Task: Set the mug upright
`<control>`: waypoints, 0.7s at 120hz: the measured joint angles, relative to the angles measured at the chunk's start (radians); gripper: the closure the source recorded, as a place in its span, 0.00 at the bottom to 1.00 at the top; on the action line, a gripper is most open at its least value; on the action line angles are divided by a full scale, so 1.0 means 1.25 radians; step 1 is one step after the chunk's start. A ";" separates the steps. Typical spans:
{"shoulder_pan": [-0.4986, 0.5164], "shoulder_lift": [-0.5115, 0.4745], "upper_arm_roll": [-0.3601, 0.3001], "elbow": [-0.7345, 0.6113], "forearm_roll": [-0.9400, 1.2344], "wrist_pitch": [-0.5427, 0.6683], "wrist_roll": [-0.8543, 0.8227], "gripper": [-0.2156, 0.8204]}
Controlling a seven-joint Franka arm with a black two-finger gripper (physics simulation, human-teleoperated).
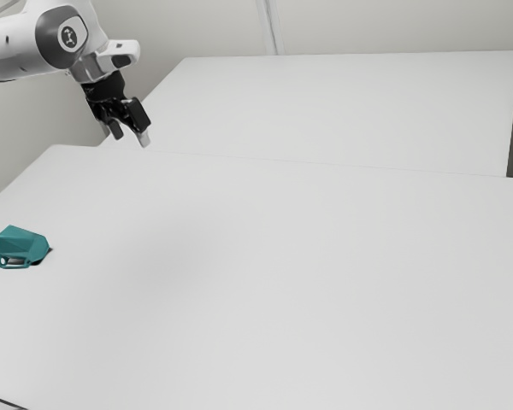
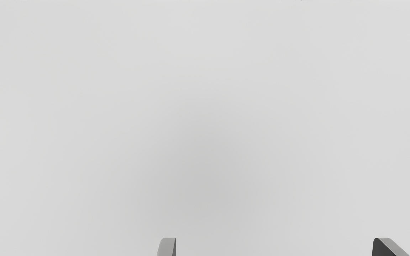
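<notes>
High above the white table, at the exterior view's upper left, hangs my gripper (image 1: 131, 138), well apart from the mug. Its two fingertips stand wide apart with nothing between them; in the wrist view the gripper (image 2: 274, 247) is open over bare white surface. The teal mug (image 1: 21, 246) lies tipped over on the table near the exterior view's left edge. It has a faceted body, and a loop that looks like its handle faces the camera's side.
The white table (image 1: 282, 273) spreads across the exterior view. Behind it is another large white surface (image 1: 333, 107), with a pale wall beyond. A thin dark edge (image 1: 2, 400) crosses the exterior view's bottom left corner.
</notes>
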 joint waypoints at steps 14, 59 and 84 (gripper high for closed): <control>0.000 0.000 -0.001 0.000 -0.001 0.004 -0.006 0.21; 0.004 -0.042 0.093 -0.023 -0.018 -0.014 -0.009 0.21; 0.221 0.024 0.192 0.051 -0.189 -0.092 0.074 0.21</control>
